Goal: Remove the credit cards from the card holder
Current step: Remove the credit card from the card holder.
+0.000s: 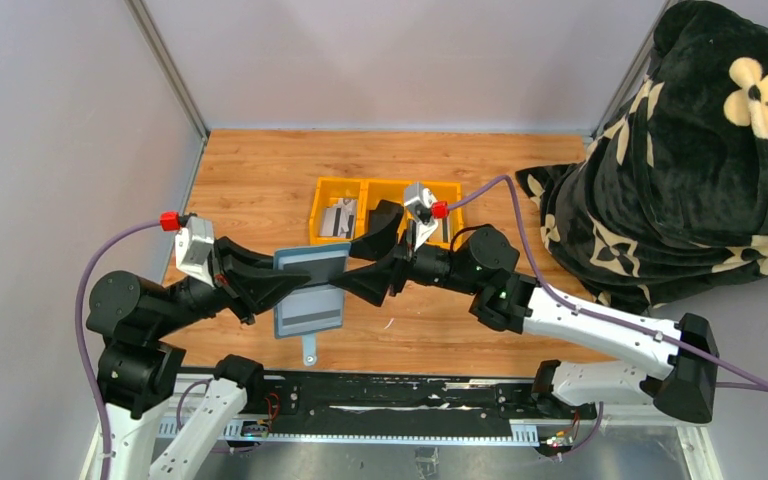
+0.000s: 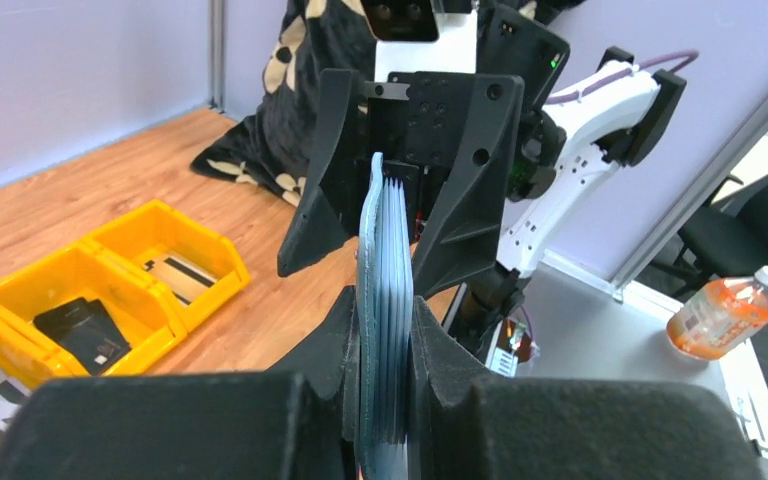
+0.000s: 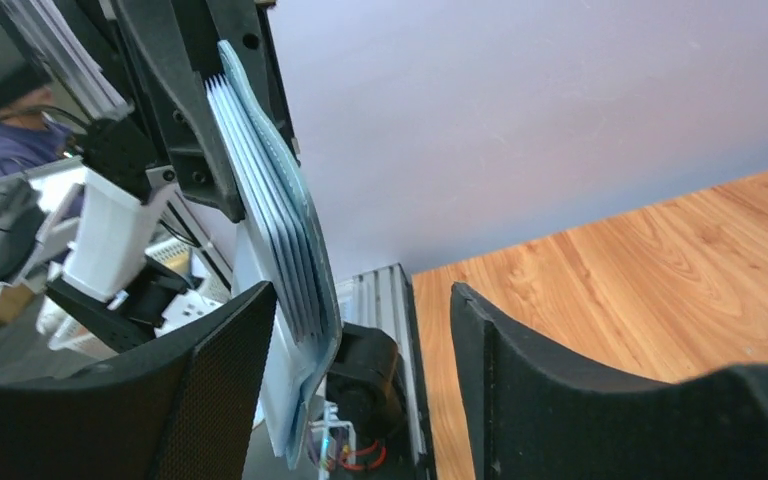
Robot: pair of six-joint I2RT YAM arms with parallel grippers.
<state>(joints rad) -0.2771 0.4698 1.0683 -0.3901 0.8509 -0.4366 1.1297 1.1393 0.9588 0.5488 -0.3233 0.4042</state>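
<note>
Top external view gives me the small blue-grey folding card holder held up off the wooden table, on the near side of the yellow three-compartment plastic tray, towards the arm bases. My left gripper is clenched on it: from the left wrist I see the holder edge-on and upright, pinched between the two black fingers. My right gripper is released, jaws wide, straddling the holder's opposite edge. From the right wrist the holder sits between that gripper's fingers, close beside one and well apart from the other. Thin pale layers show along the holder's open edge, and I cannot tell cards from slots there. In the tray, a pale flat credit card with dark stripes lies in one end compartment, and black cards lie in the middle one.
</note>
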